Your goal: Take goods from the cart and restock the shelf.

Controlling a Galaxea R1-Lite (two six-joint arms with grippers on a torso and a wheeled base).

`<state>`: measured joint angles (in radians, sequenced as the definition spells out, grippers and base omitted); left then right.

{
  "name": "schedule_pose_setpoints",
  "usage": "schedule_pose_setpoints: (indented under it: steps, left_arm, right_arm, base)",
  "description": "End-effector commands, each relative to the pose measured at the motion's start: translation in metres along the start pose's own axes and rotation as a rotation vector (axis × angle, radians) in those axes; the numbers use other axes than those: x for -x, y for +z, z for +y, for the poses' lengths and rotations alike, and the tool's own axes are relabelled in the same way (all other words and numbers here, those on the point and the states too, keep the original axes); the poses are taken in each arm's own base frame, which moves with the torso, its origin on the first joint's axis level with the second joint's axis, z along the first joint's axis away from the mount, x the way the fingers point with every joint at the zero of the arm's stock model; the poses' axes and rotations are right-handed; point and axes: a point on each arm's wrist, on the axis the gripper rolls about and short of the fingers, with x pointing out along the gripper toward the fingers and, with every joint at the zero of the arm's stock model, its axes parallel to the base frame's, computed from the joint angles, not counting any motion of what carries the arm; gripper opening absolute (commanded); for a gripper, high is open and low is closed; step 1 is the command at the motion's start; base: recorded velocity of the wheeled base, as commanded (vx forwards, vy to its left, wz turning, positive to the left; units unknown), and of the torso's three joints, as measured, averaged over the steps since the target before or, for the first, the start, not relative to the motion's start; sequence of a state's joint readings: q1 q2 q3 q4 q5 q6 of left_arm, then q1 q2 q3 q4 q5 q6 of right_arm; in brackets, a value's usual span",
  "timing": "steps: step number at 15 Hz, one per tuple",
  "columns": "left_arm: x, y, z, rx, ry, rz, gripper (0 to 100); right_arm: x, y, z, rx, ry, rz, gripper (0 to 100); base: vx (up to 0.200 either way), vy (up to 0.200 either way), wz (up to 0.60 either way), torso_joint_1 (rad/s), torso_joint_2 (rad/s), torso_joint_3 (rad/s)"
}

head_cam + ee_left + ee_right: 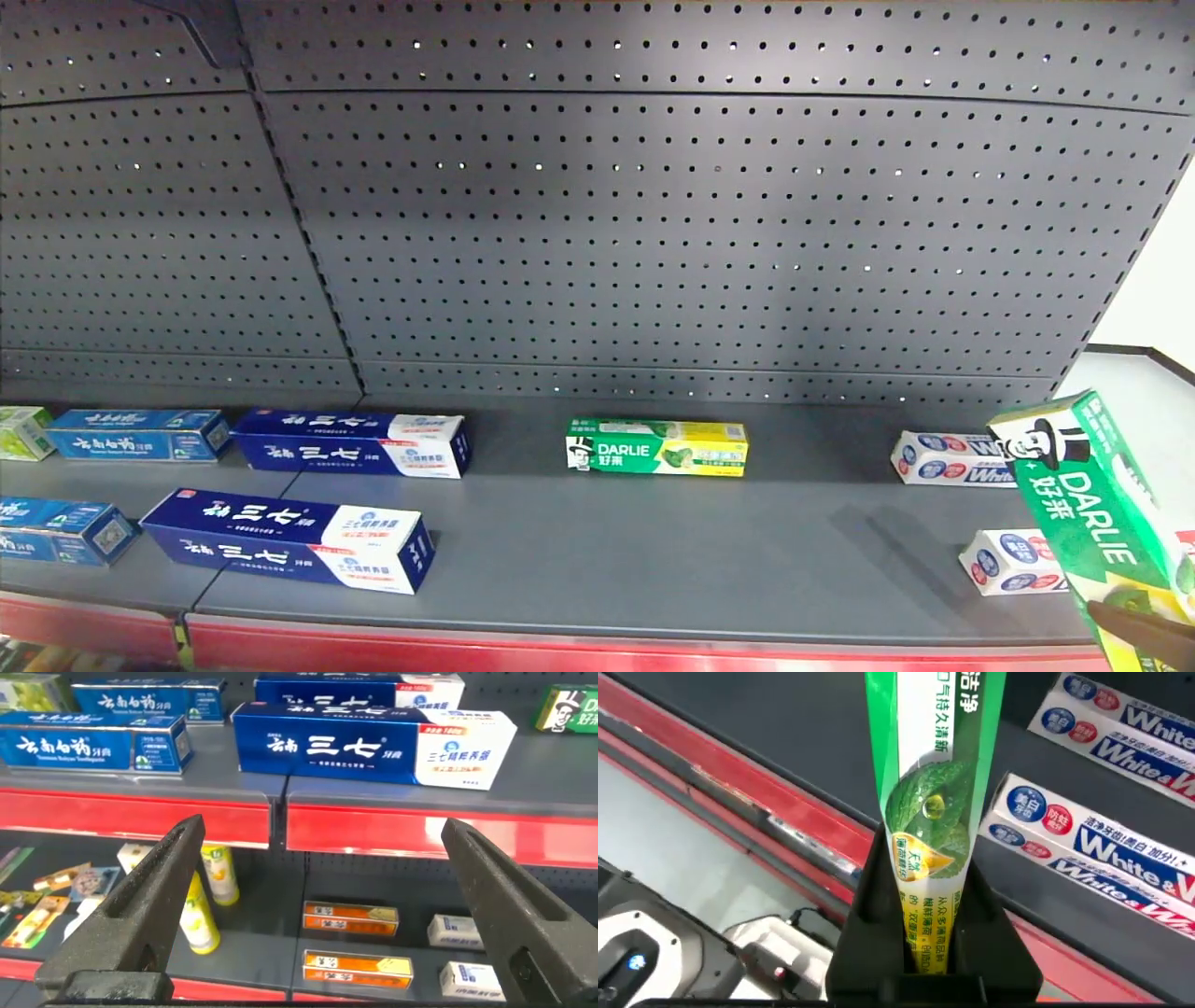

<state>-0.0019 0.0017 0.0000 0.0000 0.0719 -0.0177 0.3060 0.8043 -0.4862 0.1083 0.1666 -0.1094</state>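
Head view: the right gripper (1144,633) sat at the lower right, gripping the held box (1088,504), a green toothpaste carton that stood tilted above the right end of the shelf (653,560), in front of the white boxes (952,459). On the shelf lay one green box (656,446) of the same kind, two white boxes, two dark-blue boxes (289,539), two light-blue boxes (140,434) and one pale-green box (19,432) at the far left. That made eight lying and one held.

Left wrist view: the left gripper (322,831) was released, its fingers spread wide with nothing between them, in front of the shelf's red edge. On the tier below were two orange boxes (350,917) and two yellow bottles (198,917).

Right wrist view: the jaws were clenched on the held box near its lower end, with both white boxes close beside it.

The step in hand looked like picking. The next move probably called for taking the carton away from the shelf.
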Motion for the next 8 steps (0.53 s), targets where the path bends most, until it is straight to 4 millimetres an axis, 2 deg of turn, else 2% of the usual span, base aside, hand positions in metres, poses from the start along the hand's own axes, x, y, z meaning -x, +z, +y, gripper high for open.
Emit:
schedule_pose_setpoints:
  steps: [1,3,6,8]
  left_arm:
    - [0.000,0.000,0.000,0.001,0.001,0.000,100]
    - [0.000,0.000,0.000,0.001,0.001,0.000,100]
    - [0.000,0.000,0.000,0.007,-0.006,0.000,100]
    - [0.000,0.000,0.000,0.013,-0.024,0.002,100]
  right_arm:
    - [0.005,0.006,0.001,-0.014,0.008,-0.030,0]
    - [0.008,0.012,0.001,-0.026,0.007,-0.003,0]
    - [0.029,0.011,0.004,-0.045,0.017,0.096,0]
    - [0.032,0.009,0.004,-0.049,0.006,0.123,0]
  base:
    - [0.000,0.000,0.00,0.000,0.00,0.000]
    - [0.000,0.000,0.00,0.000,0.00,0.000]
    - [0.000,0.000,0.00,0.000,0.00,0.000]
    - [0.000,0.000,0.00,0.000,0.00,0.000]
